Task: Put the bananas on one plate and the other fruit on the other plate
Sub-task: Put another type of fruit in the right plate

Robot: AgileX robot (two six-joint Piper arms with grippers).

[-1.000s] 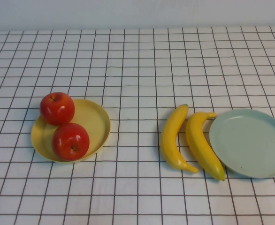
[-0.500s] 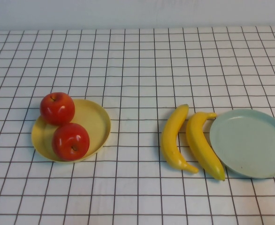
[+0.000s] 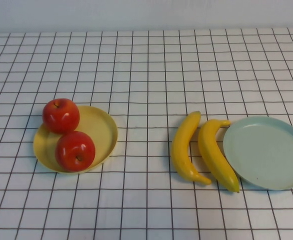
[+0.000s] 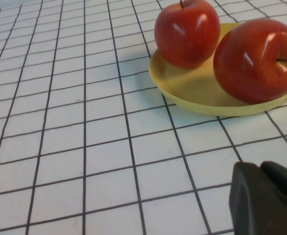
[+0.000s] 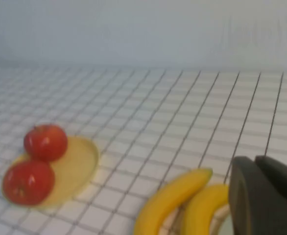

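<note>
Two red apples (image 3: 60, 115) (image 3: 75, 150) sit on the pale yellow plate (image 3: 102, 127) at the left; the far one rests on its rim. Two yellow bananas (image 3: 184, 147) (image 3: 214, 152) lie side by side on the table, just left of the bare pale blue-green plate (image 3: 269, 152). Only a sliver of my left gripper shows in the high view. In the left wrist view my left gripper (image 4: 258, 166) is shut and empty, low over the cloth, short of the apples (image 4: 186, 32) and yellow plate (image 4: 192, 90). In the right wrist view my right gripper (image 5: 253, 159) is shut and empty, high over the table.
A white cloth with a black grid (image 3: 146, 70) covers the whole table. A pale wall runs along the far edge. The apples (image 5: 45, 142) and yellow plate (image 5: 75, 166) also show far off in the right wrist view.
</note>
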